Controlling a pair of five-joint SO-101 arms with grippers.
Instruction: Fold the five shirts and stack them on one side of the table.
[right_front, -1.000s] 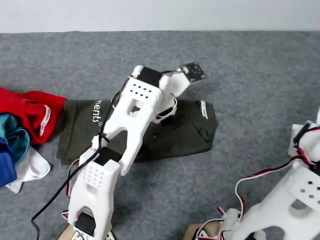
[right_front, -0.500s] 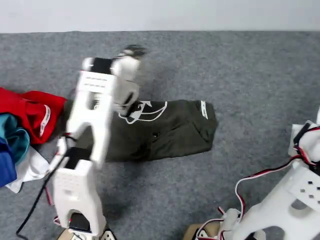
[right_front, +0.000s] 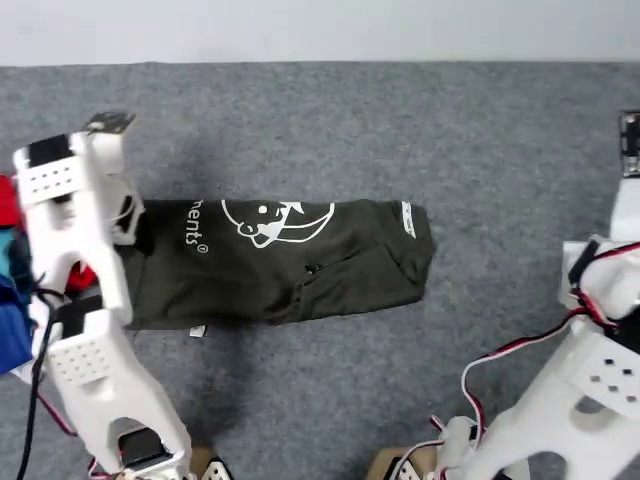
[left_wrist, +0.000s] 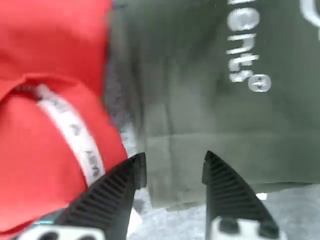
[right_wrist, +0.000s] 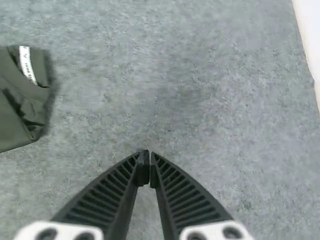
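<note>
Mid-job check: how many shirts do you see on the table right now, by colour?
Dark green shirt: 1
Red shirt: 1
Teal shirt: 1
Blue shirt: 1
Total: 4 in sight; the left arm covers part of the pile.

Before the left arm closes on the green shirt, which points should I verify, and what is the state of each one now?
1. The left gripper is open: ok.
2. The left gripper is above the edge of the green shirt: ok.
3. The red shirt is clear of the left gripper: cannot tell; it lies very close.
4. The right gripper is shut and off the green shirt, over bare table: ok.
5. The green shirt lies folded: ok, though rumpled at the end nearer the right gripper.
</note>
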